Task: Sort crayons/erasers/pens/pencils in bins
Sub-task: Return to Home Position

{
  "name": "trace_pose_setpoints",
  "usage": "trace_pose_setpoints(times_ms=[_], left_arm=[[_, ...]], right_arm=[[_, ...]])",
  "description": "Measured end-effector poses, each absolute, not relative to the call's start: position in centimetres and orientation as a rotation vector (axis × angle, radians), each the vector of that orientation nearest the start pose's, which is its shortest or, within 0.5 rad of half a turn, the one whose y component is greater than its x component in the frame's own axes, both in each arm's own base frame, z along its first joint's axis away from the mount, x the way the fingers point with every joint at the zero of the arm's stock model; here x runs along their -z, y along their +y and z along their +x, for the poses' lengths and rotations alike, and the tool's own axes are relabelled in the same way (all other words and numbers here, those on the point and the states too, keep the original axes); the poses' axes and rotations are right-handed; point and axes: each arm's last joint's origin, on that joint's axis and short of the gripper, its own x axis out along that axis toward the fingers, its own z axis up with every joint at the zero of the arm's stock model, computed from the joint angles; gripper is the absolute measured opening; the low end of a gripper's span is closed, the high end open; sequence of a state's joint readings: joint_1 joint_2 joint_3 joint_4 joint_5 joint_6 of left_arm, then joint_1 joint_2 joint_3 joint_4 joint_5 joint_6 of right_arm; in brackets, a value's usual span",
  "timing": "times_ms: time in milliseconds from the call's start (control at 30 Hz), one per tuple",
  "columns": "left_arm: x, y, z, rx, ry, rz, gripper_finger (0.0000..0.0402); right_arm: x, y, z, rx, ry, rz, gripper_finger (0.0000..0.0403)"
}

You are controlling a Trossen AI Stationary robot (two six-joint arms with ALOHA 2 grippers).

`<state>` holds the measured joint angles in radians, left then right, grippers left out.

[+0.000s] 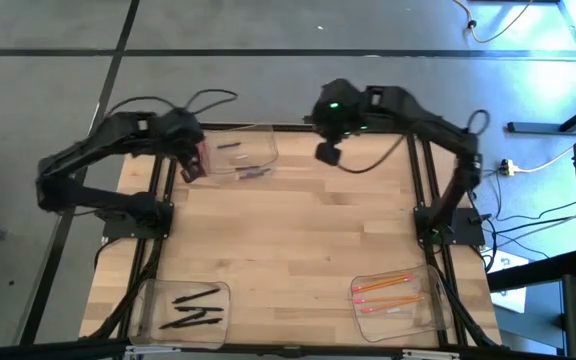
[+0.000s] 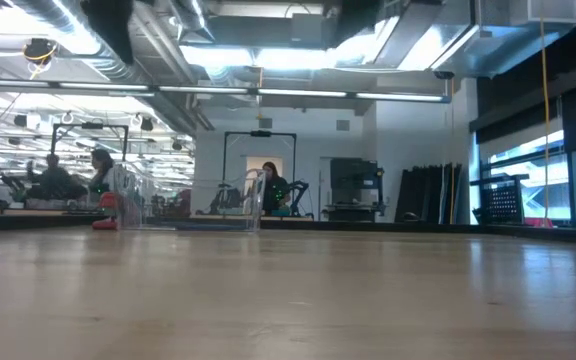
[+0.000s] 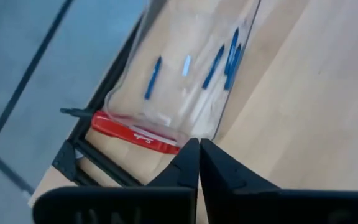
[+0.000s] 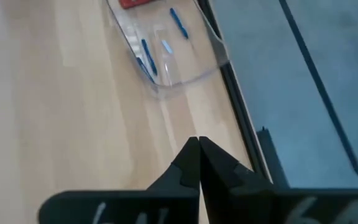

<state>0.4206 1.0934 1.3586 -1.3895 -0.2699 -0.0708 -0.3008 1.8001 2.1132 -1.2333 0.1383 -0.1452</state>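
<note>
The left gripper [image 3: 199,146] hangs above the table [image 1: 298,230] at the left end of the crayon bin [image 1: 258,140]. Its two fingers are pressed together with nothing between them. The right gripper [image 4: 199,144] hangs above the table just off the right end of the same bin. Its fingers are likewise closed and hold nothing.

The crayon bin stands at the table's top edge in the high view. The crayons [image 3: 214,65] lie inside it, most along one long wall and one apart. A thick red object lies at the end wall nearest the left gripper.

The pens [image 1: 196,297] lie in the pen bin [image 1: 148,300] at the lower left corner. The pencils [image 1: 386,285] lie roughly parallel in the pencil bin [image 1: 430,300] at the lower right corner.
</note>
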Motion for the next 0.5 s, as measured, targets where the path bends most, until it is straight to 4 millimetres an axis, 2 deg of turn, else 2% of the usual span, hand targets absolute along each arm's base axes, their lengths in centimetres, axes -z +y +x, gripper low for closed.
trace_pose_setpoints(times_ms=[100,267,500], left_arm=[[-38.7,6.1,11.7,-0.674,1.008,-0.159,0.0001],[-40.4,3.5,6.0,-0.720,0.764,-0.220,0.0000],[-41.2,-0.1,-1.7,-0.681,0.365,-0.286,0.0000]], right_arm=[[-43.6,-10.1,31.0,0.371,0.919,-0.007,0.0002],[-45.9,-8.9,27.5,0.374,0.860,-0.012,0.0002],[-44.8,-7.2,21.9,0.405,0.832,0.076,0.0002]])
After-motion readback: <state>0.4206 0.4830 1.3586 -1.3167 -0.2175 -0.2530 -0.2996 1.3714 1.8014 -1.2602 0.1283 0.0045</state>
